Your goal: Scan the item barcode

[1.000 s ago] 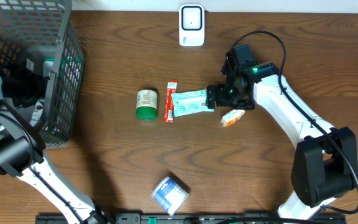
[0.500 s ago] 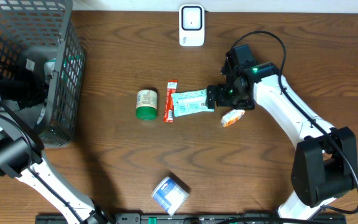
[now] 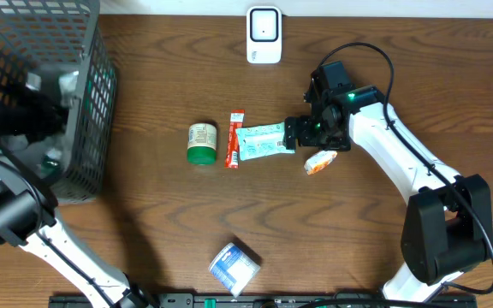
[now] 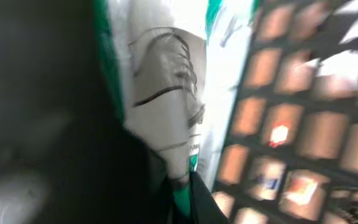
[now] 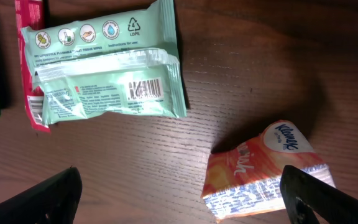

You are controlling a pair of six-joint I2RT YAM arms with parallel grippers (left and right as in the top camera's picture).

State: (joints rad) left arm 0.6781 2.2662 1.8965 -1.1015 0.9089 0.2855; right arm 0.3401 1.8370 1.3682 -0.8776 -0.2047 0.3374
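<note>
My left gripper (image 4: 182,202) is inside the grey mesh basket (image 3: 88,154), shut on the green edge of a white-and-green packet (image 4: 163,93). That view is blurred; the basket's mesh (image 4: 303,124) fills its right side. From overhead the left gripper (image 3: 48,103) shows as a dark blur in the basket. The white scanner (image 3: 264,34) stands at the table's far edge. My right gripper (image 5: 179,193) hangs open over bare wood. A mint-green wipes pack (image 5: 104,68) lies barcode up ahead of it, and an orange Kleenex pack (image 5: 266,168) lies by its right finger.
On the table lie a green-lidded jar (image 3: 201,143), a red stick sachet (image 3: 234,139) beside the wipes pack (image 3: 261,140), the Kleenex pack (image 3: 320,162) and a blue-and-white pack (image 3: 234,266) near the front edge.
My left gripper has closed on the packet in the basket and shifted slightly, blurring its view. The right arm has not moved.
</note>
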